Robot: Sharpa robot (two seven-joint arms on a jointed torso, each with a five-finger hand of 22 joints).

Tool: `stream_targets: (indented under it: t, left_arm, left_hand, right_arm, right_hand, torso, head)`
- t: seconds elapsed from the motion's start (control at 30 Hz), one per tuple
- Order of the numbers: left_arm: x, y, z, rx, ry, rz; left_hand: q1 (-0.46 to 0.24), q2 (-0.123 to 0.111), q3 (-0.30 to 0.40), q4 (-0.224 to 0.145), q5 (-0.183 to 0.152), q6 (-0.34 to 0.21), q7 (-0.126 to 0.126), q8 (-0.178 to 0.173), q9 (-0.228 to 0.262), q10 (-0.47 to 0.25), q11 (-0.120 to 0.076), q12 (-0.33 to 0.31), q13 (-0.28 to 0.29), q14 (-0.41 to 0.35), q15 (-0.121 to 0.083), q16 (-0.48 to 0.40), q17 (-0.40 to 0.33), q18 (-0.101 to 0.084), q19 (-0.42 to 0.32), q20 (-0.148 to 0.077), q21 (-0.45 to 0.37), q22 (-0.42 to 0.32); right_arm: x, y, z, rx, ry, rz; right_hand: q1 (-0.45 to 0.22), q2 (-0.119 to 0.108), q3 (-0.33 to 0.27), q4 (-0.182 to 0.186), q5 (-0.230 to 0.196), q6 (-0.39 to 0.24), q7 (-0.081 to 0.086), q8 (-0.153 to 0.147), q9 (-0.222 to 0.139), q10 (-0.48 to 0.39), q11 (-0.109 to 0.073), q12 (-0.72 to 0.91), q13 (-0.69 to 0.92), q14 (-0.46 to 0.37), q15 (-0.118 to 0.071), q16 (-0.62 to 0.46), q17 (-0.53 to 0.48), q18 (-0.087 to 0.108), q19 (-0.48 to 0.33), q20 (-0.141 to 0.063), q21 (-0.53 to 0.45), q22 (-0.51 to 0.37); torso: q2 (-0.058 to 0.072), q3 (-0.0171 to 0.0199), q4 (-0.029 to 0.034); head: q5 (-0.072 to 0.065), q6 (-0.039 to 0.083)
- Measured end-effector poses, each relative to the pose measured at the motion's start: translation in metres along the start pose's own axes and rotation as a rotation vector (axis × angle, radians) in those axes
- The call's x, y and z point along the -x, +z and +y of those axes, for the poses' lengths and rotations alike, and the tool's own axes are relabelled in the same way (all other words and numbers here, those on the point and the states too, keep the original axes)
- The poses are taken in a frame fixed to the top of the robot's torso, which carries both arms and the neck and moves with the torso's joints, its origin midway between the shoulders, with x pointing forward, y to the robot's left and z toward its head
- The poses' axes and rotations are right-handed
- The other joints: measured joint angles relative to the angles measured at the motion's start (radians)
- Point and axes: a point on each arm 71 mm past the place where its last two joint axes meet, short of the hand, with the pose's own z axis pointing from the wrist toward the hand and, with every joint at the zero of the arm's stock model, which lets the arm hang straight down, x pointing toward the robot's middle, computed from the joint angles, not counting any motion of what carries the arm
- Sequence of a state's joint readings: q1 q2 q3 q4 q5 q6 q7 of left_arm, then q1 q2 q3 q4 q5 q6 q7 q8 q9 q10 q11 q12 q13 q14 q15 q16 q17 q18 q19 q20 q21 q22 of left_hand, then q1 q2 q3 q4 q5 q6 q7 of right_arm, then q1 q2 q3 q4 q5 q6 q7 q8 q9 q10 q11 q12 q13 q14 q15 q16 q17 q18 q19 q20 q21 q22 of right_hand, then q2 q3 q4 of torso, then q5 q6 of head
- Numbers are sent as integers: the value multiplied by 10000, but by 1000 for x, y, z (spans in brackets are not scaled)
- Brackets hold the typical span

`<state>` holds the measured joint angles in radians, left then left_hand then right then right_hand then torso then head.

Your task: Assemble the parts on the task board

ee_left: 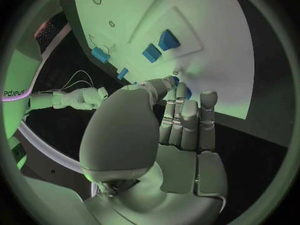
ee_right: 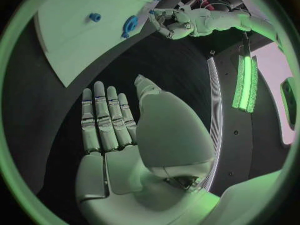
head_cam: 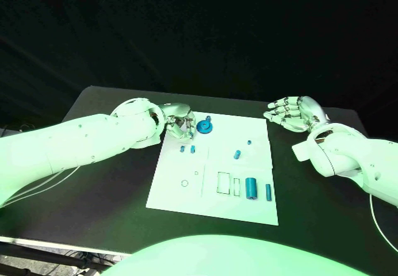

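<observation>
My left hand (head_cam: 179, 125) works at the task board's (head_cam: 249, 204) far left corner, fingertips by the gear-like blue part (head_cam: 206, 126); grip unclear. Right hand (head_cam: 292, 112) hovers released off the far right corner, clearing room.

There are almost no words to read. In the left wrist view, at the left edge of the frame, some small dark letters (ee_left: 12, 93) stand on a pale green-lit part, but they are too bent and small to make out. The white task board (head_cam: 249, 201) has only thin drawn outlines on it, a circle and some boxes, with no letters or numbers. The blue parts (head_cam: 251, 187) carry no writing.
</observation>
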<state>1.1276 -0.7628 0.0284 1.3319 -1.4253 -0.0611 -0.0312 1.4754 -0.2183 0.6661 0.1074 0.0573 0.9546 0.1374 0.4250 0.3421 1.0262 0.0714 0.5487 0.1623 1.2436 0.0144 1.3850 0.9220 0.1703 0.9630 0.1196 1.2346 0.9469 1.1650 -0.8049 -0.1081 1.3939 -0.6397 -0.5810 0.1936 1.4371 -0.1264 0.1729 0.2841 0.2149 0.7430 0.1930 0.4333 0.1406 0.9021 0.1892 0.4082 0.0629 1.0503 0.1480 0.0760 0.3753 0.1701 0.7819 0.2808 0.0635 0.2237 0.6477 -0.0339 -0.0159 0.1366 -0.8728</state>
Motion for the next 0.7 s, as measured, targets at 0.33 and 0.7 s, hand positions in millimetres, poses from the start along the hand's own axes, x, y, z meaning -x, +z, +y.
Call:
stream_targets:
  t: [0.33,0.7]
  left_arm:
    - [-3,1,1,71,25,106]
    - [-5,2,3,168,58,249]
  left_hand:
    - [0,-1,0,0,0,-2,-1,-1,-9,-1,0,0,-2,0,0,0,-1,0,0,0,-1,-1]
    - [1,-1,0,0,-1,33,-37,-30,-24,-1,1,-1,-5,0,0,-1,-2,0,0,0,-1,-2]
  right_arm:
    - [0,0,0,0,3,6]
    - [-1,0,0,-2,4,8]
  right_hand:
    - [0,0,0,0,0,0,0,0,0,0,0,0,0,0,0,0,1,0,0,0,0,0]
    - [0,0,0,0,0,0,0,0,1,0,0,0,0,0,0,0,1,0,0,0,0,1]
  torso:
    - [-2,-1,1]
    - [-3,11,0]
  head:
    - [-12,0]
    - [-35,0]
